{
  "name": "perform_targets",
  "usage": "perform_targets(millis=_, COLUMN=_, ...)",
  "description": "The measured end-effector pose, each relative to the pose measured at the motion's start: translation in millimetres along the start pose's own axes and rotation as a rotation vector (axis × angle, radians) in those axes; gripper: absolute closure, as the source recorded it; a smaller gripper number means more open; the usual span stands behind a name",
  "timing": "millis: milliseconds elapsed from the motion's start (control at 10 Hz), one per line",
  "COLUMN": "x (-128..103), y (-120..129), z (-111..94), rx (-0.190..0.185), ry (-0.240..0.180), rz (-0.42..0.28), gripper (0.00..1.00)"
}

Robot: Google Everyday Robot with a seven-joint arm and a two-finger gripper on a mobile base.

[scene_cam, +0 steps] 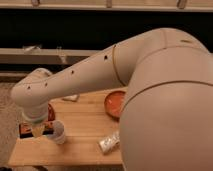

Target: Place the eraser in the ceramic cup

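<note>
The eraser [26, 129], a flat dark block with orange-brown edges, is held in my gripper above the wooden table [85, 125] near its left edge. The white ceramic cup [59, 133] stands upright just right of it. My gripper [38, 128] hangs from the white wrist, holding the eraser high over the table and just left of the cup. It hides part of the eraser. My big white arm crosses the view from the right.
An orange-red dish [115, 102] sits at the table's middle right. A silvery wrapped packet [110, 143] lies near the front edge. A cream-white lump [70, 98] lies at the back. A small dark red thing [50, 113] sits behind the cup. Dark shelves stand behind the table.
</note>
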Motion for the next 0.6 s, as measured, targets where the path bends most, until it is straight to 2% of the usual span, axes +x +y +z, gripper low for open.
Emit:
perform_targets(millis=300, x=2, y=5, z=13, rx=-0.006, ry=-0.041, rz=0.007, gripper=1.0)
perform_targets(millis=600, x=5, y=5, z=26, rx=-0.017, ry=-0.064, rz=0.012, gripper=1.0)
